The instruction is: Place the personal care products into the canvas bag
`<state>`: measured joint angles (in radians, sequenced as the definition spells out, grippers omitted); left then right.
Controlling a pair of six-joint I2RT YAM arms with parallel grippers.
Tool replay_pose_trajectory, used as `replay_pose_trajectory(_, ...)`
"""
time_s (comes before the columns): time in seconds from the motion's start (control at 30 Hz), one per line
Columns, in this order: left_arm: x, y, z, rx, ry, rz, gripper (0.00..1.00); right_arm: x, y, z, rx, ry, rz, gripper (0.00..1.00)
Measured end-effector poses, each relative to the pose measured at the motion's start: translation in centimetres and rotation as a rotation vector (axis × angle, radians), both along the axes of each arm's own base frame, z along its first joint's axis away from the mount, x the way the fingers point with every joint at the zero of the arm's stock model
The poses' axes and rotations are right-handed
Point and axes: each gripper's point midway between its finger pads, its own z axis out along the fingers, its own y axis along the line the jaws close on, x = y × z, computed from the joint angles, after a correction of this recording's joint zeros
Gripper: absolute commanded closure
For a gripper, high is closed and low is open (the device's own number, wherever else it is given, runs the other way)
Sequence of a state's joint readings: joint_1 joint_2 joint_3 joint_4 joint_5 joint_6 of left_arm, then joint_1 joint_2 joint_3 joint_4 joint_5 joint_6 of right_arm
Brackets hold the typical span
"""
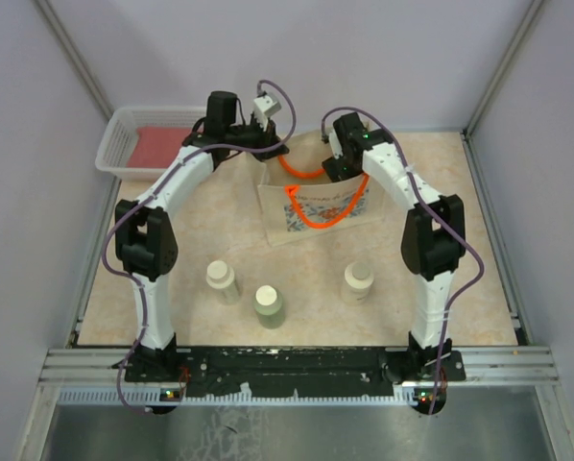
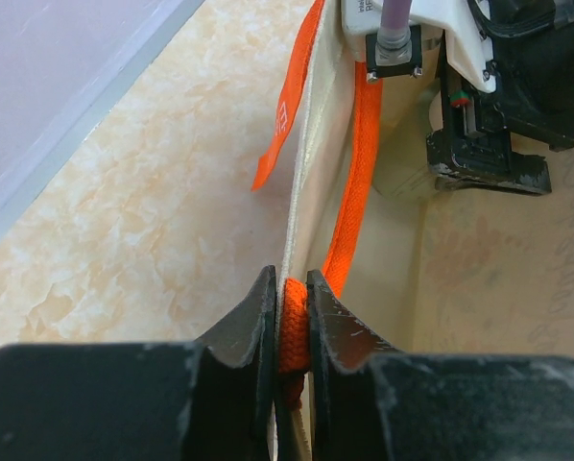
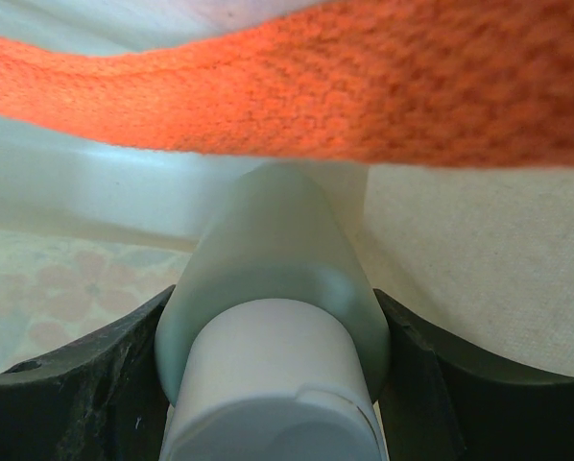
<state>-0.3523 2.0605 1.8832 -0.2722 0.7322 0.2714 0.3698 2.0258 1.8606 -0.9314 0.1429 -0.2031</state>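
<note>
The beige canvas bag (image 1: 316, 211) with orange handles (image 1: 318, 217) and a floral panel stands at the table's middle back. My left gripper (image 2: 289, 288) is shut on an orange handle (image 2: 359, 163) at the bag's back rim. My right gripper (image 3: 273, 317) is shut on a pale green bottle (image 3: 273, 269) with a cream cap, held at the bag's mouth under an orange handle (image 3: 297, 86). In the top view the right gripper (image 1: 343, 165) sits over the bag's right rim. Three bottles stand in front: cream (image 1: 221, 279), green (image 1: 269, 304), cream (image 1: 357, 280).
A white mesh basket (image 1: 124, 134) holding a red flat item (image 1: 162, 146) sits at the back left. Grey walls enclose the table on three sides. The metal rail (image 1: 297, 365) with the arm bases runs along the near edge.
</note>
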Motion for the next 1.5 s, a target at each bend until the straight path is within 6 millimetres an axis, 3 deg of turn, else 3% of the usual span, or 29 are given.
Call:
replay_pose_trajectory(0.6,-1.1,-1.6,0.2,0.015,-0.009,-0.038,1.00,-1.6,-4.0,-0.1,-0.037,0.004,-0.034,0.99)
replay_pose_trajectory(1.0,-1.2,-1.6,0.1,0.018,-0.001,-0.038,1.00,-1.6,-3.6,-1.0,0.009,0.006,-0.017,0.26)
replay_pose_trajectory(1.2,-1.2,-1.5,0.2,0.017,-0.002,-0.038,1.00,-1.6,-3.3,-0.2,0.030,-0.010,-0.015,0.11)
replay_pose_trajectory(1.4,-1.1,-1.4,0.4,0.017,-0.005,-0.035,1.00,-1.9,-3.3,1.7,0.067,-0.041,-0.034,0.07)
replay_pose_trajectory(1.5,-0.9,-1.0,0.3,0.020,0.001,-0.026,1.00,-1.5,-3.8,3.5,0.100,-0.085,-0.076,0.04)
